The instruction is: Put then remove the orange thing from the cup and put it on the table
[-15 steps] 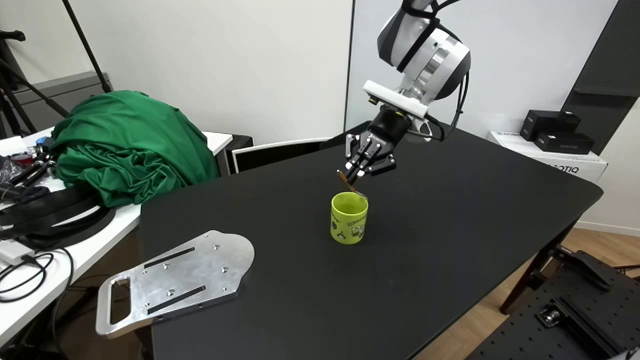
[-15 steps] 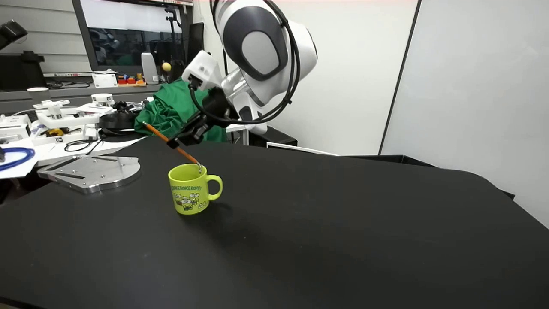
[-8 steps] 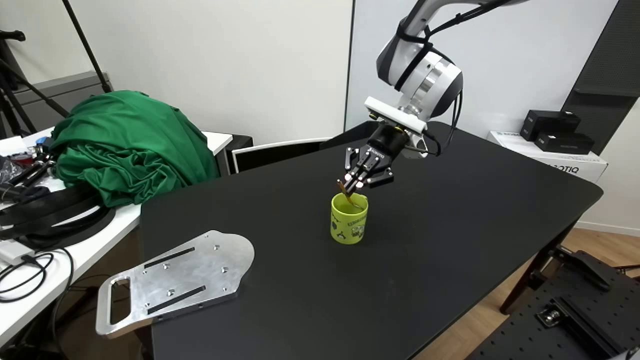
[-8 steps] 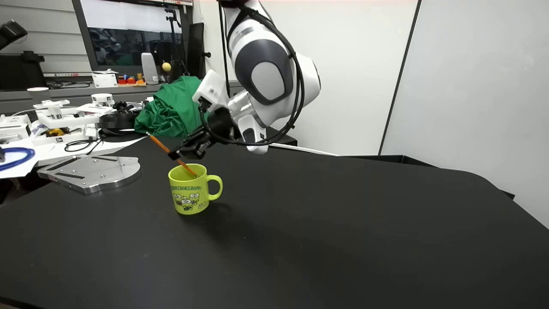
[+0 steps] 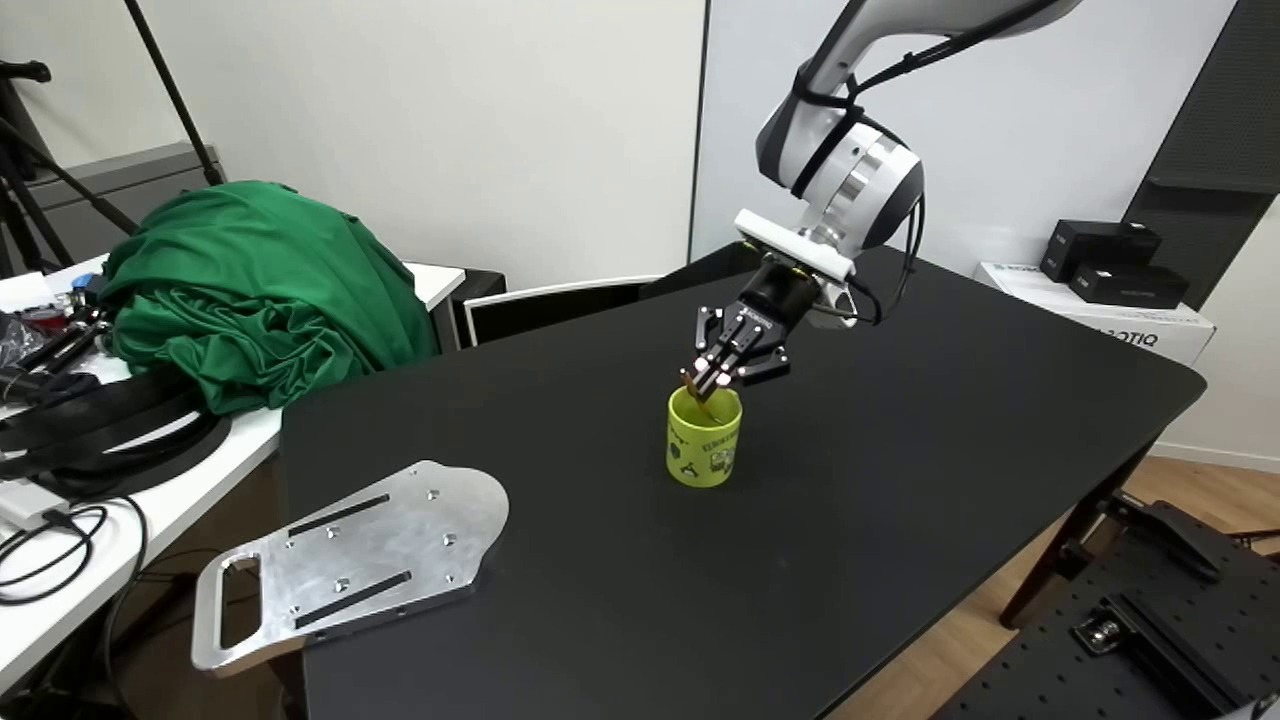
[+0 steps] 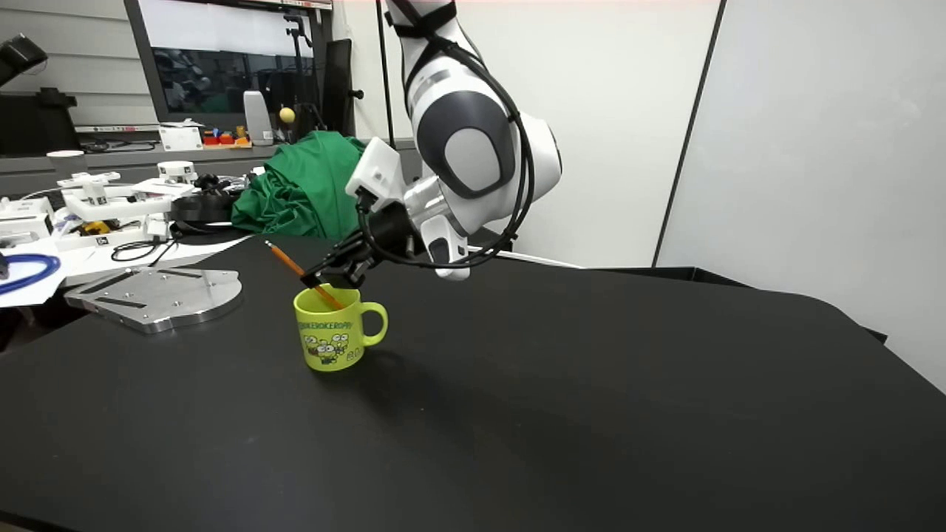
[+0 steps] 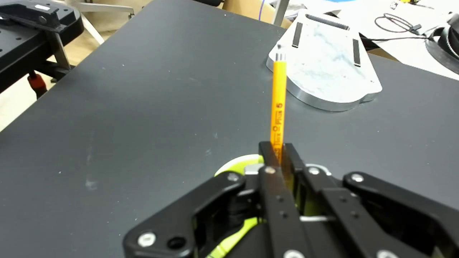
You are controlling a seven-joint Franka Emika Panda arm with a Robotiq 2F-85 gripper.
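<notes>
Clenched on the stick [image 7: 278,104], the gripper [image 7: 277,147] holds it deeper in the cup [image 6: 329,332], now slightly farther right in both exterior views; putting-in looks nearly done.

On counter [image 5: 850,560]: mug [image 5: 700,460]. In mug: lower end of stick [image 7: 279,104]; shaft in pincer [image 7: 278,149]. Near left in an exterior view: plate [image 5: 375,545]; far left: cloth [image 5: 270,290], on desk [image 5: 195,480].

My arm [image 5: 847,165] is white with dark grey caps [image 6: 447,122]; in an exterior view I see a paler oval panel [image 6: 473,162] set in one. It has a silvery metal collar [image 6: 427,198], a white block [image 6: 375,174] and thick black cables [image 6: 528,174] bound by black straps [image 5: 827,152]. My gripper [image 7: 277,147] is black, its angular links [image 7: 172,222] studded with bright round screws [image 7: 146,239], its base [image 5: 783,289] bearing small pale lettering [image 5: 757,317].
</notes>
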